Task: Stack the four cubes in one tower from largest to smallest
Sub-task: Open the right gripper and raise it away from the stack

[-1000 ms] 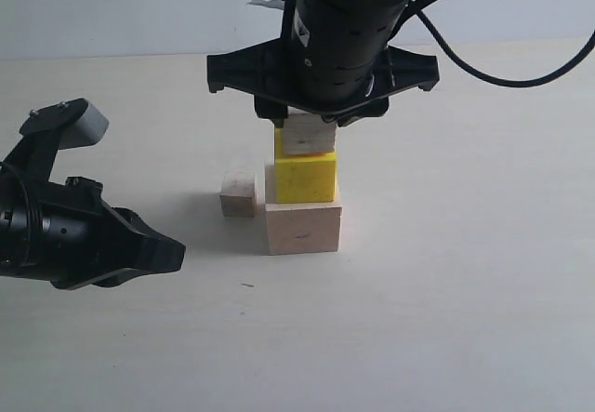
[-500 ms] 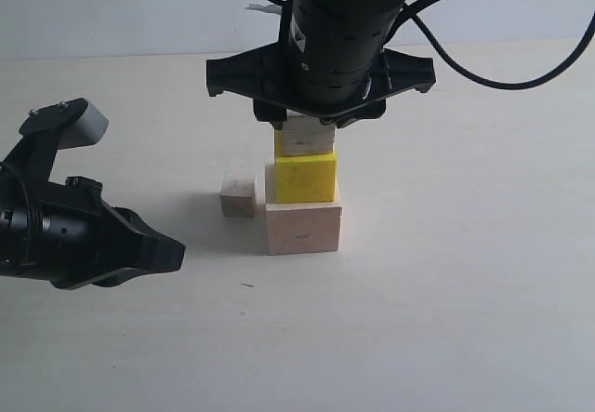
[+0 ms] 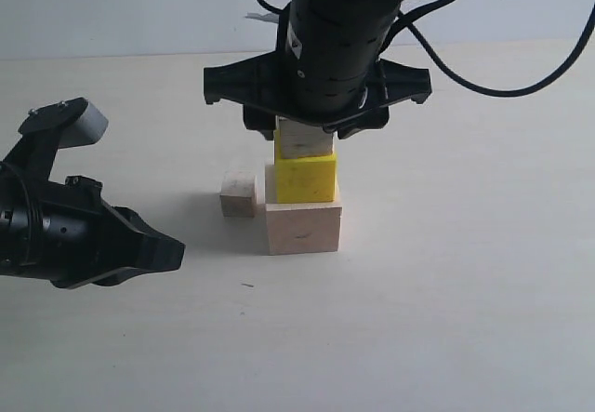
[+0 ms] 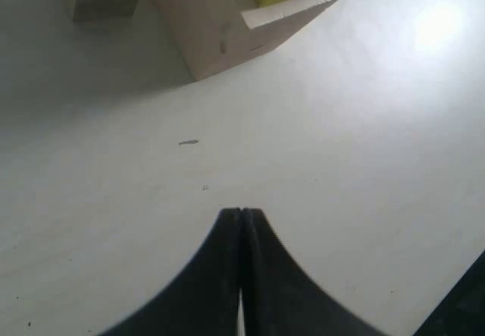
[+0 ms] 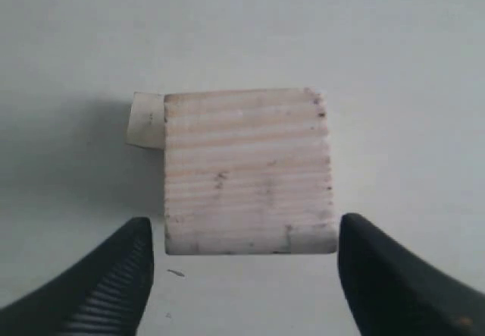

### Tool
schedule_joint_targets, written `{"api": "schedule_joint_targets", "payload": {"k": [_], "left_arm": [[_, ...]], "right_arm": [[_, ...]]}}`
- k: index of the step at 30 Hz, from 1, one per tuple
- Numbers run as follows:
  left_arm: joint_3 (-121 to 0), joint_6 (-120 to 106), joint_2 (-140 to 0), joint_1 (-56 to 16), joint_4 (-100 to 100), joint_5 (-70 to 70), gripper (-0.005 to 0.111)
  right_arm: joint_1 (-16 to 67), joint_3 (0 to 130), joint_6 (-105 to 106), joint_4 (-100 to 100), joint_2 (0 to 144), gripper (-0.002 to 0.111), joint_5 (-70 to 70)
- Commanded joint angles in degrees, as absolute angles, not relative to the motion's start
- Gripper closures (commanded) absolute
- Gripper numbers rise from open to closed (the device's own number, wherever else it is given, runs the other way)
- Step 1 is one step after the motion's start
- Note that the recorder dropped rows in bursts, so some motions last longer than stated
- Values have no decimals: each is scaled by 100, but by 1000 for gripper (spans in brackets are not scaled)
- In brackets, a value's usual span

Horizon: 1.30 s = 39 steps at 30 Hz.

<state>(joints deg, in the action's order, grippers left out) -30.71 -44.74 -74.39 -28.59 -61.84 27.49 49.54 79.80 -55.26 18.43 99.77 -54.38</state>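
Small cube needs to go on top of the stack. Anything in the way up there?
Yes. The right gripper hangs directly over the medium cube, jaws open on either side of it, covering that top face. The small cube sits uncovered on the table beside the large cube.

The large pale wood cube (image 3: 303, 229) sits flat and upright. The bright yellow cube (image 3: 306, 177) rests on top of it, with the medium pale wood cube (image 3: 304, 139) stacked squarely on that. The small pale wood cube (image 3: 238, 193) stands unstacked just beside the large cube's base, on its left in the exterior view.
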Motion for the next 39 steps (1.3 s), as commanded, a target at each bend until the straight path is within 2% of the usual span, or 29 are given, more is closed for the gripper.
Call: {"api": "schedule_joint_targets", "payload": {"k": [1,12,20,22,28,31,36,39], "left_arm": [[-3064,-4475,-7392,-2858,-6231,2706,107],[-3064,-4485,-7392,-2858,-6231,2706,107],[-3064,-4485,-7392,-2858,-6208,2673,107],[-3064,-4497,-7392,-2858,-6181,2662,107],[-3064,-4497,-7392,-2858,-6058,2573,107],[-3064,-4497,-7392,-2858,-5950,2364,107],[-3064,-4606,-7392,-2858,-5714,1969,107],[-3064,-4938,-7392,-2858,-5714,1787,107]], "right_arm": [[4932,7976,-5512,1785,10003,32,-5450],[4932,7976,-5512,1868,9653,32,-5437],[4932,7976,-5170,1868,8605,35,-5426],[4932,7976,-4835,1950,8278,44,-5428],[4932,7976,-3886,2176,7466,92,-5492],[4932,7976,-3302,2154,7145,108,-5727],[4932,7976,-2737,1920,6837,108,-6716],[4932,7930,-2278,1477,6623,108,-6855]]}}
